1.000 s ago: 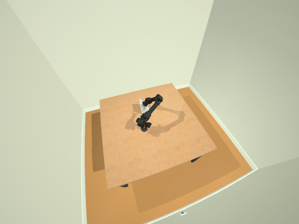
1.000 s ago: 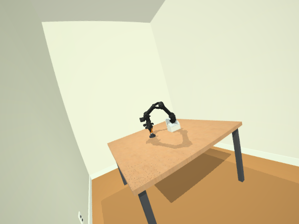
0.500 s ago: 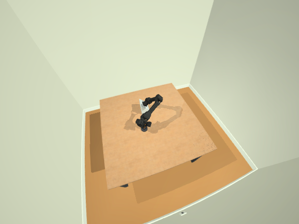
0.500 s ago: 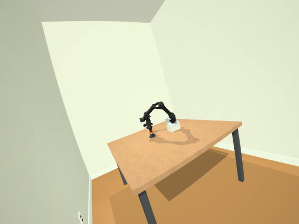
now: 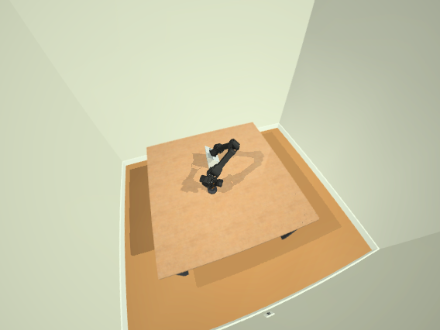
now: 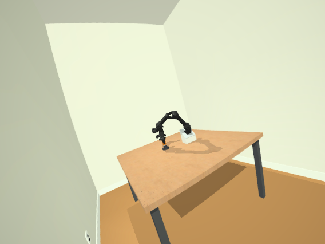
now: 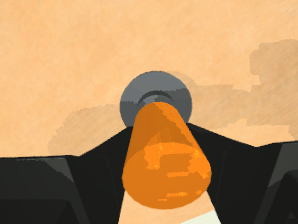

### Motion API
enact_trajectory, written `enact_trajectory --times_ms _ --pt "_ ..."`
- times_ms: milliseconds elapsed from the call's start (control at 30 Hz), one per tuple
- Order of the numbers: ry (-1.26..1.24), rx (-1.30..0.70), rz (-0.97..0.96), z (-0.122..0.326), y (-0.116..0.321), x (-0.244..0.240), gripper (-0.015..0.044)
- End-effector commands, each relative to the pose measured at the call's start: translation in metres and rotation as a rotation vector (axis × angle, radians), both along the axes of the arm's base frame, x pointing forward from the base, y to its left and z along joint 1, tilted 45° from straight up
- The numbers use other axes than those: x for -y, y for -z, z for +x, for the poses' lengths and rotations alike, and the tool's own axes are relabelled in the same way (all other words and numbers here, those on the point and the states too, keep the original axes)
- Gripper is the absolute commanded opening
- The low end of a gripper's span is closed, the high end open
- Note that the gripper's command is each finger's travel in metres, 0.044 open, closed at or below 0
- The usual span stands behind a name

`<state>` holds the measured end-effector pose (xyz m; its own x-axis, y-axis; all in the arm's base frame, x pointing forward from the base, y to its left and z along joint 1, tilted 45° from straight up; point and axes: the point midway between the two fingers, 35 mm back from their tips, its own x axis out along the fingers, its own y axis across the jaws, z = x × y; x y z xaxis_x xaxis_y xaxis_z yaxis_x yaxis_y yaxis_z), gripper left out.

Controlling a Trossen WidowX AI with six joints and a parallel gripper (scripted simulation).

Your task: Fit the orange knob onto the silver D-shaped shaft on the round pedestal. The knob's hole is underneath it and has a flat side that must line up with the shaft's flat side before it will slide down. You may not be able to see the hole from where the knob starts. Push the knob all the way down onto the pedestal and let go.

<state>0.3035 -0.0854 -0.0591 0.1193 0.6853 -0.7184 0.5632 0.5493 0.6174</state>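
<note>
The orange knob [image 7: 166,175] [image 6: 164,144] is between the two black fingers of my gripper [image 7: 158,130] [image 6: 163,142], which is shut on it. In the wrist view the knob's far end overlaps the near part of the round grey pedestal [image 7: 156,80] [image 6: 166,148] [image 5: 211,191]. In the exterior view the knob is directly above the pedestal; I cannot tell how much gap is left between them. A small grey piece by a dark curved edge shows just beyond the knob in the wrist view. The shaft's flat side and the knob's hole are hidden.
The arm rises from a white box [image 6: 189,139] on the wooden table [image 6: 171,172] [image 5: 232,217] and arches over to the pedestal. The arm's shadow lies across the table top. A pale corner shows at the bottom of the wrist view.
</note>
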Motion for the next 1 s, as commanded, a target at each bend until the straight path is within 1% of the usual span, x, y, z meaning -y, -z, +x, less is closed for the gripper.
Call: enact_trajectory --times_ms 0,233,467,967 --pt "-0.001 0.002 -0.001 0.0002 0.0003 -0.0004 0.0000" --pt "-0.008 0.008 -0.002 -0.0001 -0.0026 0.0032 0.0000" --pt "-0.152 0.145 -0.026 -0.0001 -0.0011 0.0023 0.0000" --pt "-0.152 0.145 -0.026 0.0005 0.0008 0.0003 0.0000"
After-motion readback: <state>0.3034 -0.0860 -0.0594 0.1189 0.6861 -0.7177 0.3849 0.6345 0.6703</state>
